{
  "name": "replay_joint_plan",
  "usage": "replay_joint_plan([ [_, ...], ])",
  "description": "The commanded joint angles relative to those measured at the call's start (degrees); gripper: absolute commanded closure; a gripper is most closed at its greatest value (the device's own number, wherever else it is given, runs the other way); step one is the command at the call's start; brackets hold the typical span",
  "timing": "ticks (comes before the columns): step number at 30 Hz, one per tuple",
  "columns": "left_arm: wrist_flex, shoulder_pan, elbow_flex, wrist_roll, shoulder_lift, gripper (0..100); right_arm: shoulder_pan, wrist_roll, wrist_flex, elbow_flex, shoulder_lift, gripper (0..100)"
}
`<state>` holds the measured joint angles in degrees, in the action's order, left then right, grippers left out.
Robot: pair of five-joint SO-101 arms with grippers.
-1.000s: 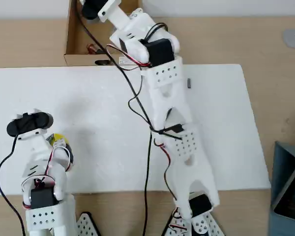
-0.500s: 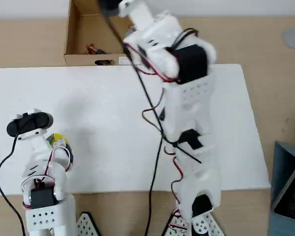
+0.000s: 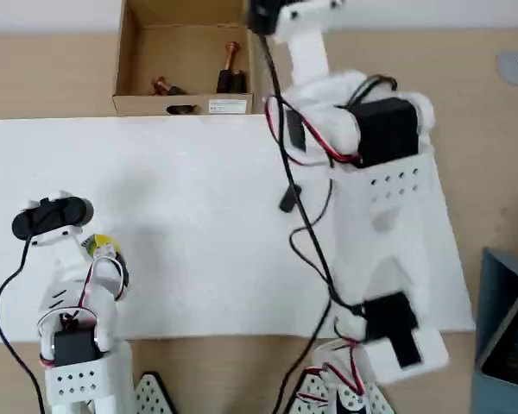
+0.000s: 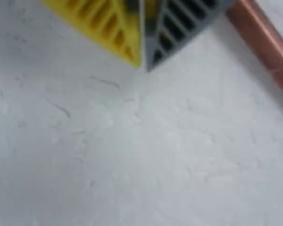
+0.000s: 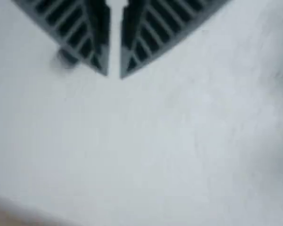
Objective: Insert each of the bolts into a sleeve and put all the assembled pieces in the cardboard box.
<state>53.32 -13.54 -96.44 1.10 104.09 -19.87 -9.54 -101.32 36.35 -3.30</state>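
- High view: 2 assembled pieces (image 3: 231, 71) lie in box (image 3: 121, 60).
- Left gripper (image 4: 142, 65) clenched, empty; bare copper bolt (image 4: 263, 41) just beside it on mat (image 4: 132, 155).
- Right gripper (image 5: 114, 71) all but closed, empty.
- Bolt prob. rigid, smooth metal, may roll; grip mid-shank.

Matt brown cardboard box (image 3: 177, 47), shiny coppery metal bolt (image 4: 264, 37), rough white foam mat (image 3: 181, 224)
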Motion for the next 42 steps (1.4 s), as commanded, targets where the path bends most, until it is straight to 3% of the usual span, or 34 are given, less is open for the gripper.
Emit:
replay_joint_plan([
  [1,-1.0,-0.5,-0.4,0.2,0.5,100,2.4,-6.4,-0.8,-11.8,-5.2,99.0],
  [9,-1.0,-0.5,-0.4,0.2,0.5,100,2.5,-17.9,4.1,-29.1,-4.9,98.9],
  [12,-0.9,-0.5,-0.4,0.2,0.5,100,2.3,-18.2,8.6,-33.6,-3.9,97.0],
  [19,-0.9,-0.5,-0.4,0.2,0.5,100,2.2,-18.3,17.1,-40.1,0.0,81.5],
  [42,-0.9,-0.5,-0.4,0.2,0.5,100,2.2,-20.4,25.4,-40.4,20.5,81.7],
])
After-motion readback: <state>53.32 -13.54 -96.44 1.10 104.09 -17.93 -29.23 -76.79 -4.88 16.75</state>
